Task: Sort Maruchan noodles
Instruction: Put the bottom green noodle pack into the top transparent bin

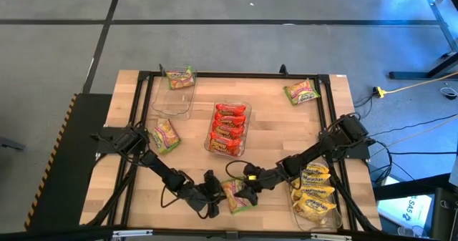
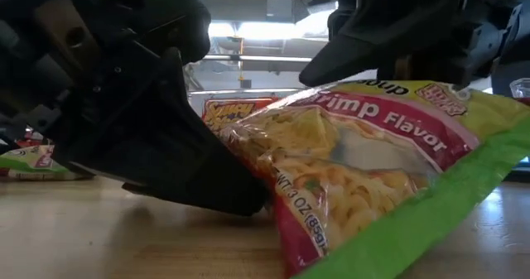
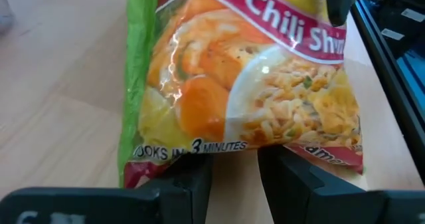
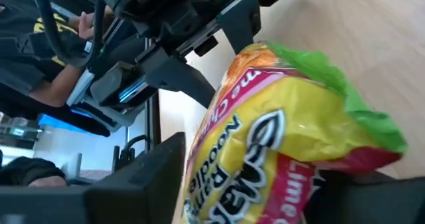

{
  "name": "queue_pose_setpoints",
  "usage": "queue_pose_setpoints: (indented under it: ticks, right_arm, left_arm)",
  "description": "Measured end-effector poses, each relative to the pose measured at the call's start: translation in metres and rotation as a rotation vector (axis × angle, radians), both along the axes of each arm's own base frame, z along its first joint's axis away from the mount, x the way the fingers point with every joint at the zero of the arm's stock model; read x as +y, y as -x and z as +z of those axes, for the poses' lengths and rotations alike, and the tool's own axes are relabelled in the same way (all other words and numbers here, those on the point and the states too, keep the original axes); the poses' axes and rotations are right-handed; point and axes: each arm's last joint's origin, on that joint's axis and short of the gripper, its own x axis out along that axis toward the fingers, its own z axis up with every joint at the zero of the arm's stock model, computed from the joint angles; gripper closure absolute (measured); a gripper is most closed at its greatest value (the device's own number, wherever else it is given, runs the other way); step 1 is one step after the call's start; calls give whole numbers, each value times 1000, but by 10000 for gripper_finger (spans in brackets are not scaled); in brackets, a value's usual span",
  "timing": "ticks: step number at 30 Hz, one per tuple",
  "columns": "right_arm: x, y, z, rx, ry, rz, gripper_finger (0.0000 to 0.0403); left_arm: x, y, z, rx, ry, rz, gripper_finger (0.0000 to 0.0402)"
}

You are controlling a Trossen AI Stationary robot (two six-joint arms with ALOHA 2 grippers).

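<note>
A green-edged Maruchan packet (image 1: 237,197) with a yellow and pink label sits near the table's near edge between my two grippers. In the low view the packet (image 2: 373,171) stands tilted. My left gripper (image 3: 242,177) comes at its lower end from the table's left, its fingers apart with bare table showing between them. My right gripper (image 4: 252,191) comes from the right and has the packet's logo end between its fingers. My left gripper has the packet's printed bottom end (image 3: 246,151) lying over its two fingertips (image 3: 192,181); nothing sits between the fingers. The fingers slant down from the table's left and run along the packet, and that end leans on them. My right gripper has the packet's logo end (image 4: 265,157) between its two fingers (image 4: 156,177), slanting down from the table's right. The packet fills the gap from one finger to the other. Its green edge (image 4: 345,111) is crumpled beyond the fingers.
A clear tray of red packets (image 1: 229,130) stands mid-table, and a tray of yellow packets (image 1: 315,194) at the near right. Loose green packets lie at the left (image 1: 166,135) and far right (image 1: 301,91); one more (image 1: 180,78) is in the far-left clear tray (image 1: 172,101).
</note>
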Motion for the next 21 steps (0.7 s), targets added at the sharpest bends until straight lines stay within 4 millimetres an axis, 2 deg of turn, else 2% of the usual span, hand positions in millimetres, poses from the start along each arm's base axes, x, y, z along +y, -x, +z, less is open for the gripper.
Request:
queue_pose_setpoints:
  ticks: [5,12,15,21]
  right_arm:
    - [1,1,0,-24,71,32,226]
    - [2,1,2,-68,159,115,293]
    - [3,0,3,-99,203,144,296]
    - [5,-5,9,-168,337,190,288]
  left_arm:
    - [-2,2,3,11,10,-31,287]
    - [-10,19,33,106,46,-140,287]
    - [-12,29,52,134,59,-157,287]
    - [-15,39,91,62,137,-224,287]
